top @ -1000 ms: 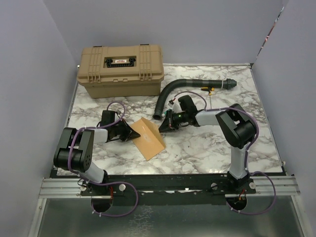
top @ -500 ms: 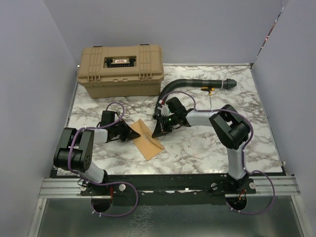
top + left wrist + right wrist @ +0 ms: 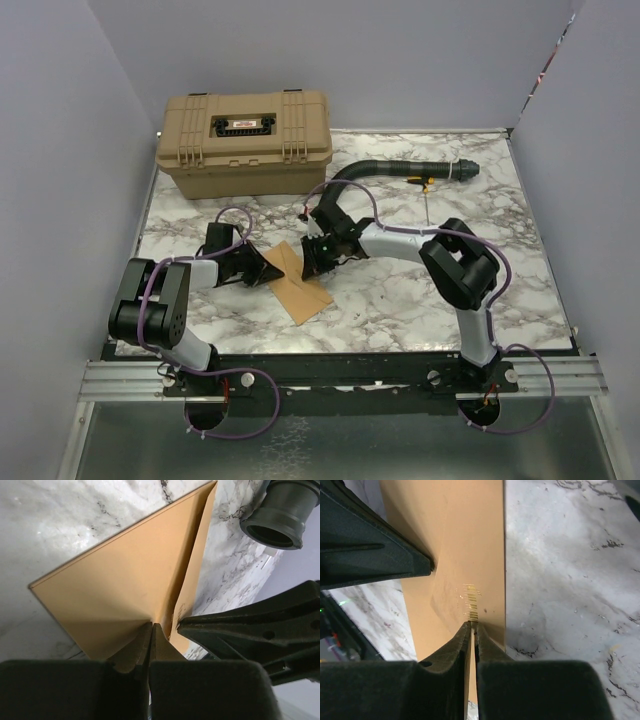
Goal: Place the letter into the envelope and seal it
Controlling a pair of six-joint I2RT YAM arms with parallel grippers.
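The orange-tan envelope lies near the table's front left, its left corner flat. My left gripper is shut, its tips on the envelope's middle; in the left wrist view its jaws meet on the envelope, beside a raised fold. My right gripper comes in from the right, its fingers close beside the left ones. In the right wrist view the right gripper presses on the envelope's flap, with only a slit between the jaws. The letter is out of view.
A tan toolbox stands at the back left. A black ribbed hose curves behind the right arm, its open end near the envelope. A small yellow-and-black tool lies at the back. Walls close in the left, right and back.
My right gripper has moved left across the envelope toward the left gripper. The envelope's visible area has shrunk as its right part folded over. The left gripper has stayed put.
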